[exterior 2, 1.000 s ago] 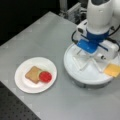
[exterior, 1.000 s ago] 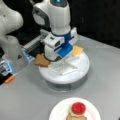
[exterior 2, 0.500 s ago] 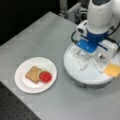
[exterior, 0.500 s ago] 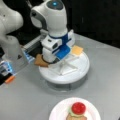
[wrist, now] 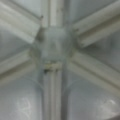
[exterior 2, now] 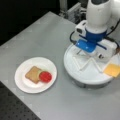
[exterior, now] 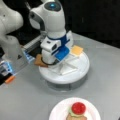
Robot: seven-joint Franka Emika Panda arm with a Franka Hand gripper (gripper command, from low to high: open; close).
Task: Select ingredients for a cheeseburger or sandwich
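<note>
Sandwich (exterior 2: pixel 37 75) part-built on the plate (exterior 2: pixel 23 85); arm over the tray.
The pincer (exterior 2: pixel 86 53) sits low at the tray (exterior 2: pixel 82 77) hub, grip impossible to tell; cheese (exterior 2: pixel 113 70) and toast (exterior: pixel 40 61) wait at the rim, seemingly for picking.

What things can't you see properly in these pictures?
- Gripper: its fingers show only in the two front views.
- Wrist view: only the tray's dividers, no ingredient.
- Sandwich: cut off by a front view's bottom edge.
- Toast square on the tray: partly hidden behind the arm.
</note>
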